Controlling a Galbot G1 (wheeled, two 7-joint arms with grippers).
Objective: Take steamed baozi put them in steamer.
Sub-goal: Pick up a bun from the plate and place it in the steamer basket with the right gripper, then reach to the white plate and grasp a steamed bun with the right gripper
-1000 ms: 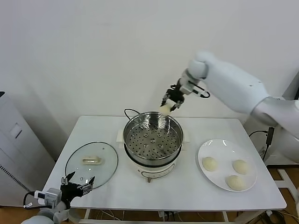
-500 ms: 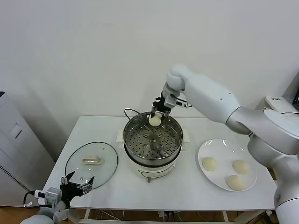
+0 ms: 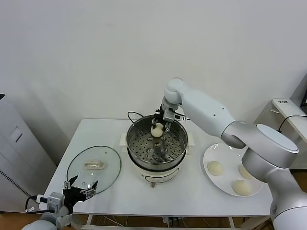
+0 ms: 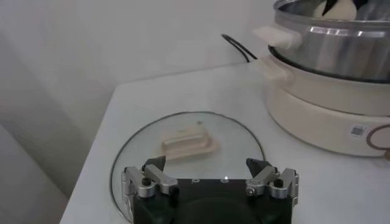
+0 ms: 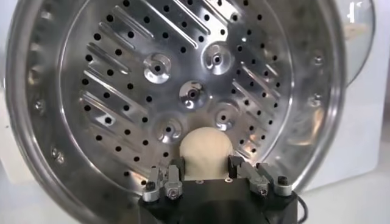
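Observation:
My right gripper (image 3: 158, 129) is shut on a cream-white baozi (image 3: 157, 130) and holds it inside the steel steamer (image 3: 136, 125), above the far part of its perforated bottom. In the right wrist view the baozi (image 5: 206, 150) sits between the fingers (image 5: 177, 167) over the steamer floor (image 5: 122, 85). Three more baozi (image 3: 215, 167) lie on the white plate (image 3: 225, 149) at the right. My left gripper (image 3: 80, 186) is open and empty, parked low at the table's front left, just before the glass lid (image 4: 183, 137).
The round glass lid (image 3: 94, 165) lies flat on the table's left side. The steamer's white cooker base (image 3: 156, 175) stands mid-table with a black cord (image 3: 133, 114) behind it. The steamer (image 4: 329, 36) shows in the left wrist view.
My right gripper has carried the baozi from above the steamer's far rim leftward and down into the basket. The left arm has not moved.

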